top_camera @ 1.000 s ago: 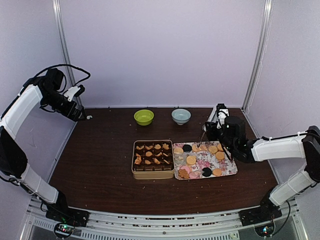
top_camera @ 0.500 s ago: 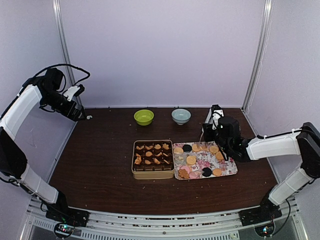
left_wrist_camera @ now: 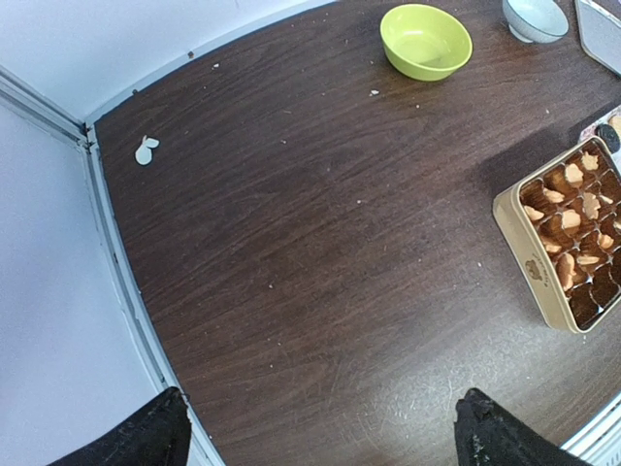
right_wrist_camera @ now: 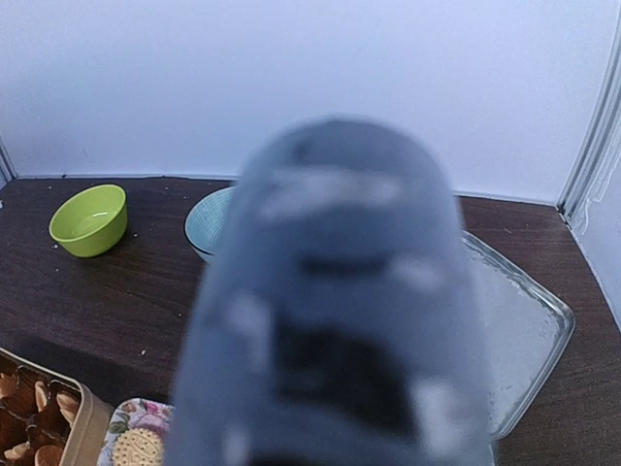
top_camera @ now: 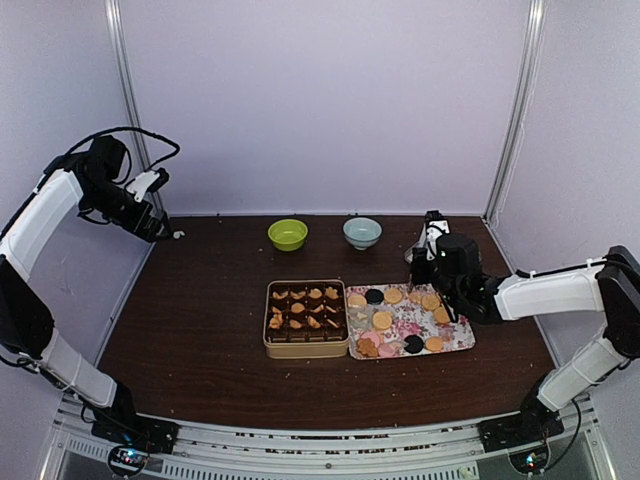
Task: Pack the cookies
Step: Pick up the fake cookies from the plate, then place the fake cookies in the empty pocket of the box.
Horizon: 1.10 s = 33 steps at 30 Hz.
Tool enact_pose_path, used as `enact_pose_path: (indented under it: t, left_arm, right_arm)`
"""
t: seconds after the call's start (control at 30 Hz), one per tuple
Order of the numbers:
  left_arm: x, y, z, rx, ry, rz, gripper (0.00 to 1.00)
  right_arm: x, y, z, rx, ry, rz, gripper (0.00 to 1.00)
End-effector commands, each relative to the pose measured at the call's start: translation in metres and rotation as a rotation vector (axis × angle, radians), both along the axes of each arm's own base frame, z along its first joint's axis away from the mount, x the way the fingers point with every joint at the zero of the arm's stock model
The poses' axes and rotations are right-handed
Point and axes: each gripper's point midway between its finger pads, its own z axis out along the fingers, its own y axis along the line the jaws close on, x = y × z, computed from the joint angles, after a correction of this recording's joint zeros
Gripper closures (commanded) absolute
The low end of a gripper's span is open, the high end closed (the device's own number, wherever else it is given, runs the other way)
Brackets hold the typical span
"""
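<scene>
Round tan, pink and dark cookies (top_camera: 383, 320) lie spread on a floral tray (top_camera: 455, 345). To its left stands a tan tin (top_camera: 306, 347) whose brown paper cups hold tan cookies (top_camera: 297, 308). My right gripper (top_camera: 417, 268) hangs over the tray's back edge, near a tan cookie (top_camera: 431, 301). Its jaws are too small to read from above. In the right wrist view a blurred grey shape (right_wrist_camera: 335, 311) blocks the middle, with one cookie (right_wrist_camera: 136, 447) at the bottom left. My left gripper (left_wrist_camera: 320, 432) is raised at the far left, open and holding nothing.
A green bowl (top_camera: 287, 234) and a pale blue bowl (top_camera: 362, 232) stand at the back of the table. A silver-grey lid (right_wrist_camera: 524, 330) lies behind the tray at the back right. White crumbs (left_wrist_camera: 146, 150) lie by the left wall.
My right arm has shifted slightly left along the tray's back edge. The left arm has not moved.
</scene>
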Motion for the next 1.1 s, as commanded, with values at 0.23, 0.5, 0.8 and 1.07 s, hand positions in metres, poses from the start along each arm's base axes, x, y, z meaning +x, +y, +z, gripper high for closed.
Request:
enact_pose_path:
  t: [0.23,0.5,0.8,1.07]
  left_arm:
    - [-0.001,-0.004,0.013,-0.007,-0.043,-0.019,0.02]
    - [-0.003,-0.004,0.008,-0.002,-0.031,-0.022,0.02]
    - [-0.004,-0.002,-0.005,0.008,0.003,-0.019,0.02]
    - [-0.005,0.000,-0.006,0.019,0.004,-0.018,0.02]
  right_arm:
    - [-0.011,-0.010,0.054,0.063,-0.095,-0.019,0.92]
    - [-0.033,0.017,0.096,0.113,-0.151,0.113,0.99]
    - [-0.096,0.110,0.150,0.300,-0.165,0.488,0.99]
    - [-0.136,0.212,0.160,0.448,-0.118,0.831,0.99]
